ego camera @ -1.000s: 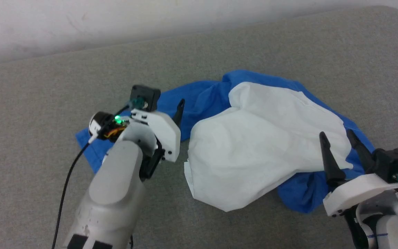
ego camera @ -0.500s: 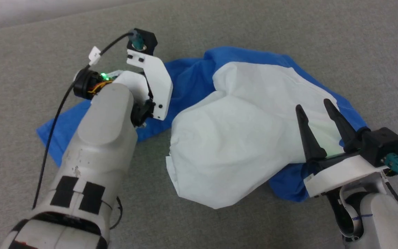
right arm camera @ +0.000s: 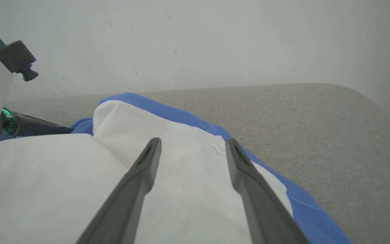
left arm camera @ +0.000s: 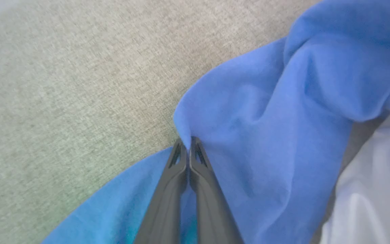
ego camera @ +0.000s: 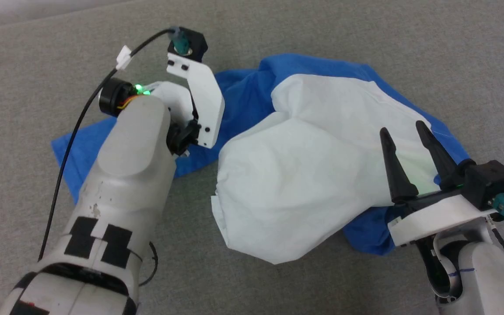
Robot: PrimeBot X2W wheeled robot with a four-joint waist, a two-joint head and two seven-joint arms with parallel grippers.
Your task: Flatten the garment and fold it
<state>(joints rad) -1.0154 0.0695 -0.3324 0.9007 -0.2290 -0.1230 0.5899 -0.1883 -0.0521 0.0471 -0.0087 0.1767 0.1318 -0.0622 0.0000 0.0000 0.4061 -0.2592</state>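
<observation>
The garment (ego camera: 304, 175) lies crumpled on the grey surface, its white body bunched in the middle with blue fabric around it and a blue sleeve (ego camera: 72, 148) spread out to the left. My left gripper (left arm camera: 189, 142) is shut on a pinched fold of the blue fabric (left arm camera: 283, 118) at the sleeve's edge. In the head view its fingers are hidden under the white wrist mount (ego camera: 199, 105). My right gripper (ego camera: 403, 129) stands open over the right side of the white body (right arm camera: 63, 176), with nothing between its fingers (right arm camera: 147, 159).
A grey woven surface (ego camera: 365, 43) stretches all around the shirt. A pale wall (right arm camera: 215, 40) rises behind its far edge, and its rounded corner (right arm camera: 367, 98) lies to the right. A black cable (ego camera: 72, 135) trails along my left arm.
My left gripper has shut on the blue fabric. The head camera has tipped down, so the whole picture has shifted. The right gripper remains open over the white body.
</observation>
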